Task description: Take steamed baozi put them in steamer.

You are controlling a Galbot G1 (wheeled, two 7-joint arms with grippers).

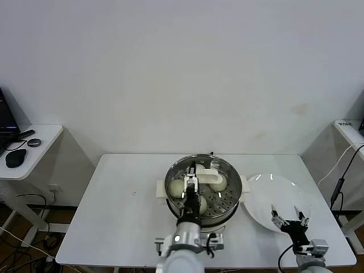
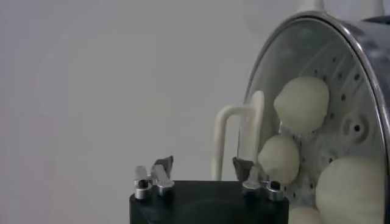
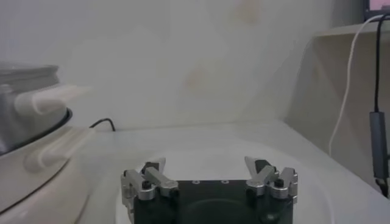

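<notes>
A: We note the steamer [image 1: 203, 192] at the table's [image 1: 125, 210] centre, steel pot on a white base with side handles. We count baozi on the perforated tray: one at left [image 1: 177, 187], one at far right [image 1: 218, 182], one near the middle [image 1: 202, 203], partly behind the arm. In the left wrist view we count four buns in all [image 2: 301, 103].

B: And the left gripper [image 1: 191, 185]?

A: Over the steamer, above the tray. In the wrist view its fingers [image 2: 159, 173] stand wide apart with nothing between them. A cream lid handle [image 2: 234, 137] shows just beyond, at the middle of the lid.

B: We log the right gripper [image 1: 290, 218] at the near right, over the near edge of the white plate [image 1: 267, 196], well apart from the steamer. Fingers spread, holding nothing.
</notes>
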